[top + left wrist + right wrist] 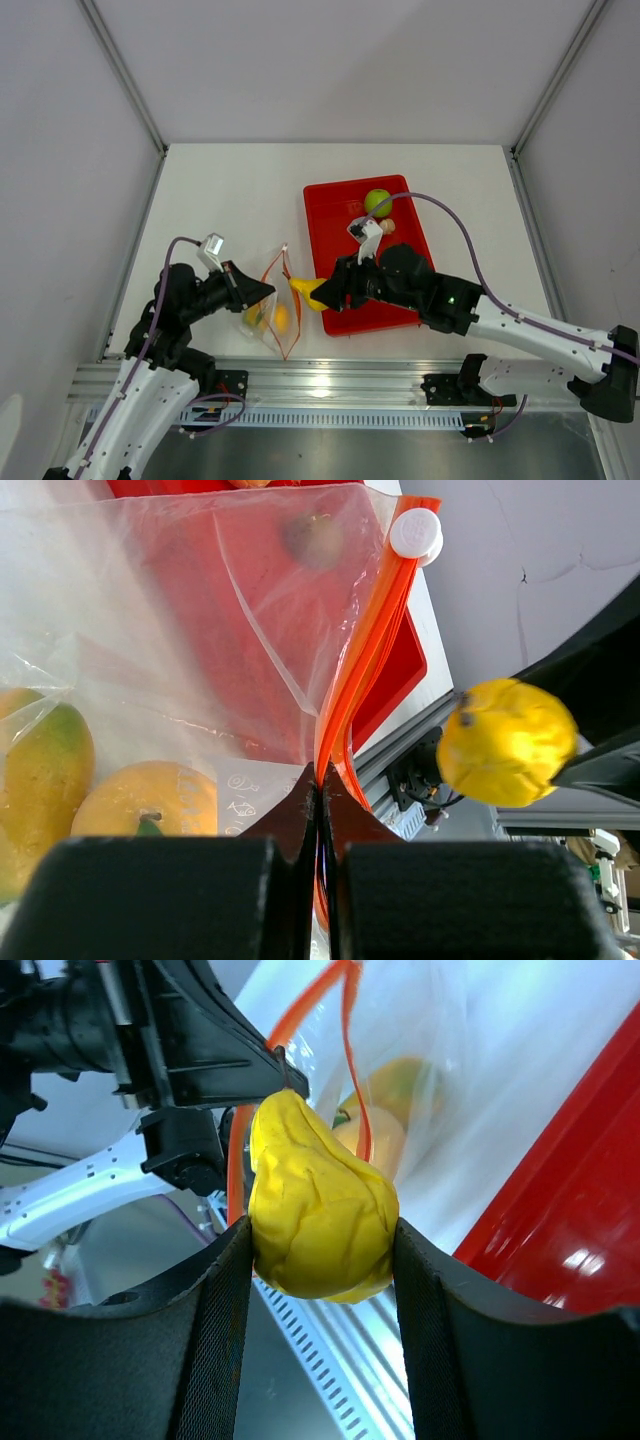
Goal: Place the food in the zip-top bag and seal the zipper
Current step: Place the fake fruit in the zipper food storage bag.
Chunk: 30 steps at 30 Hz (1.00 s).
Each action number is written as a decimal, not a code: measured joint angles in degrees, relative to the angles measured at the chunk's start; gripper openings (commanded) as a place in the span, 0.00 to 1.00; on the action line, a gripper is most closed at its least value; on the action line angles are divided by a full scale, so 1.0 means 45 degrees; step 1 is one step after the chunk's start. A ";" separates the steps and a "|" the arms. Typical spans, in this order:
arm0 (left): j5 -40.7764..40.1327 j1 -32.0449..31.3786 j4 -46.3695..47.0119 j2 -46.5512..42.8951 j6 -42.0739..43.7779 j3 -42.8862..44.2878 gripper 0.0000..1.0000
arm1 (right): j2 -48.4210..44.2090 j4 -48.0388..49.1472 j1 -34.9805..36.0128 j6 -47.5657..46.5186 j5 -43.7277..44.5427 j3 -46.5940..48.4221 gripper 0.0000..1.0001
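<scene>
The clear zip-top bag (pixel 272 310) lies left of the red tray, its mouth open toward the tray. My left gripper (pixel 262 293) is shut on the bag's orange-red zipper strip (pixel 352 695). An orange (pixel 150 800) and a yellow-green mango (pixel 40 780) sit inside the bag. My right gripper (pixel 322 297) is shut on the yellow pear-like piece (pixel 315 1205), held just in front of the bag's mouth; it also shows in the left wrist view (pixel 505 742). A green apple (pixel 377 202) and a beige piece (pixel 388 227) lie in the tray.
The red tray (pixel 330 215) stands right of the bag, partly under my right arm. The aluminium rail (pixel 330 385) runs along the table's near edge. The white zipper slider (pixel 415 533) sits at the far end of the strip.
</scene>
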 measured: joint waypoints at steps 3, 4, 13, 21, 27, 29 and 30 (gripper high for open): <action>0.0000 0.0000 0.0010 0.0029 -0.0005 0.0000 0.01 | 0.0534 -0.0262 0.0087 0.1447 -0.0049 0.0005 0.04; 0.0000 0.0000 0.0010 0.0029 -0.0005 0.0000 0.01 | 0.0665 -0.0321 0.0136 0.1778 -0.0049 0.0005 0.05; 0.0000 0.0000 0.0010 0.0015 -0.0015 0.0000 0.01 | 0.1729 -0.0889 0.1205 0.4405 0.0243 0.0495 0.05; -0.0126 0.0005 -0.0034 -0.0262 -0.0015 0.0000 0.01 | 0.3055 -0.1540 0.1914 0.6674 0.1574 0.1496 0.09; -0.0189 0.0000 -0.0287 -0.0772 -0.0102 0.0073 0.01 | 0.4080 -0.2307 0.2137 0.7995 0.3128 0.2463 0.07; -0.0136 0.0000 -0.0306 -0.0831 -0.0117 0.0107 0.00 | 0.4313 -0.2322 0.2142 0.8242 0.3560 0.2555 0.07; -0.0092 0.0000 -0.0306 -0.0845 -0.0121 0.0121 0.00 | 0.4454 -0.2331 0.2147 0.8320 0.3774 0.2608 0.08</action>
